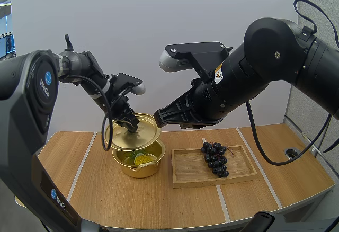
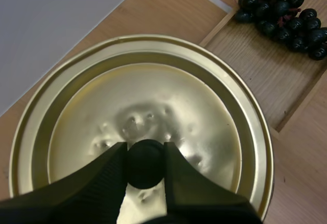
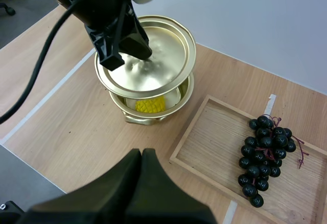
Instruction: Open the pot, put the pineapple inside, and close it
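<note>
My left gripper [image 2: 145,150] pinches the black knob [image 2: 145,169] between its tips and holds the gold lid [image 2: 153,96] just above the pot [image 1: 140,171], slightly tilted. I judge it is poised to close, since the pineapple [image 3: 150,104] already lies inside. In the left wrist view the lid hides pot and fruit, while the right wrist view looks through the gap and shows the yellow piece. My right gripper [image 3: 141,155], fingers pressed together on nothing, hangs clear beside the lid — likely to stay out of the way. Farther off, the grapes [image 1: 214,159] sit in the wooden tray [image 1: 185,175] — no part of this job.
</note>
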Controlling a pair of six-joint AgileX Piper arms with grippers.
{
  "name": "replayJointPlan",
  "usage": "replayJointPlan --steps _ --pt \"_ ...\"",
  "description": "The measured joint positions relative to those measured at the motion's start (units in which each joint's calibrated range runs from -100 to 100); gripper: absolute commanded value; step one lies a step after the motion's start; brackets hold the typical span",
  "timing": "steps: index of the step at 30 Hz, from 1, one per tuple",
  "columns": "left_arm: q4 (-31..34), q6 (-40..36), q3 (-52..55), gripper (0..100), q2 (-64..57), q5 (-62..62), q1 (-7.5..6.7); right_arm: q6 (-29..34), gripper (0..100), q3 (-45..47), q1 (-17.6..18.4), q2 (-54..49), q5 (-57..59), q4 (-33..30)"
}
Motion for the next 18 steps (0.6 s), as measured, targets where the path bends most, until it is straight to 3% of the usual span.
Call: replayJointPlan --steps 4,18 --pt "0.33 -0.53 0.1 0 2.17 -4.6 -1.24 0.0 0 0.0 0.0 0.0 0.0 0.0" --pt "1.76 -0.82 0.25 0 8.78 -6.42 -1.24 0.0 0 0.0 0.0 0.0 0.0 0.0"
